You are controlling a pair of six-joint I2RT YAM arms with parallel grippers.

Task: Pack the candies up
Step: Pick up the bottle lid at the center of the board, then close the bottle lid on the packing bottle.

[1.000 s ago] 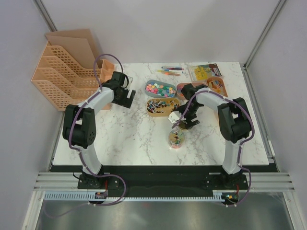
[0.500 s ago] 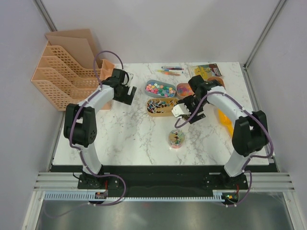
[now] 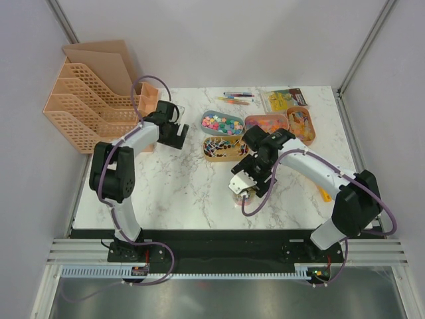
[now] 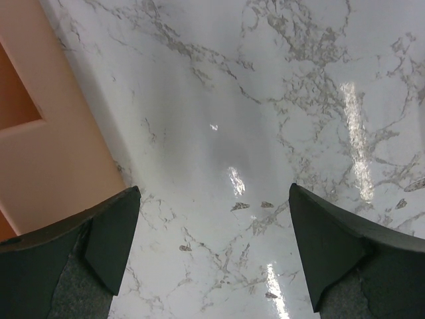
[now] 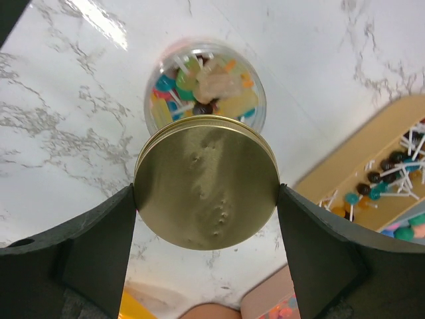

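Candies [image 5: 202, 83] fill jar [image 5: 154, 90] beneath lid [image 5: 206, 179] clamped in right pincer [image 5: 206, 199]; left pincer [image 4: 212, 199] gapes

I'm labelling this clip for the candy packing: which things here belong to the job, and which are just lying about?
Job: loose candies; jar; gold lid held in right tool.
Lying about: pens; orange file rack; open left tool.
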